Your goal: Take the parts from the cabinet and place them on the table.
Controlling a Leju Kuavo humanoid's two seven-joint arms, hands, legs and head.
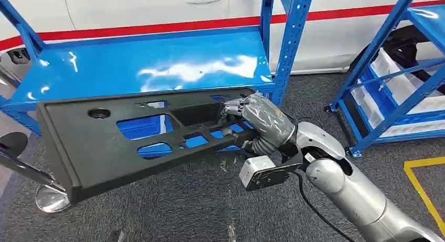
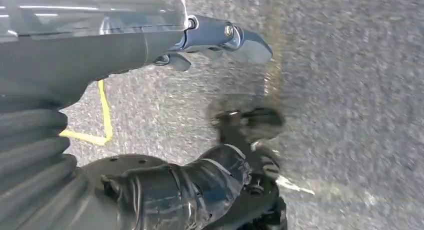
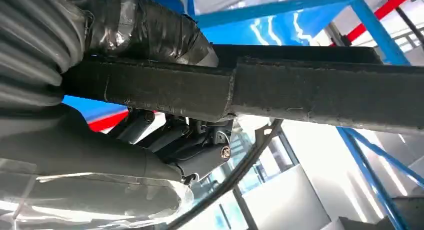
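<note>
We see the right robot hand grasping the black panel at one end, just off the blue shelf; the far end may sag or swing. The left robot hand looks released, though blurred.

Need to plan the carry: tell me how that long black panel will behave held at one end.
Black panel probably stiff: it shows no sag past the right hand. Likely light, with many cutouts. It may twist or tip, gripped near one end.

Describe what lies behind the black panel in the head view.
Through the black panel's cutouts, the blue shelf shows. The solid parts cover the rest. The right robot hand holds the panel's edge.
</note>
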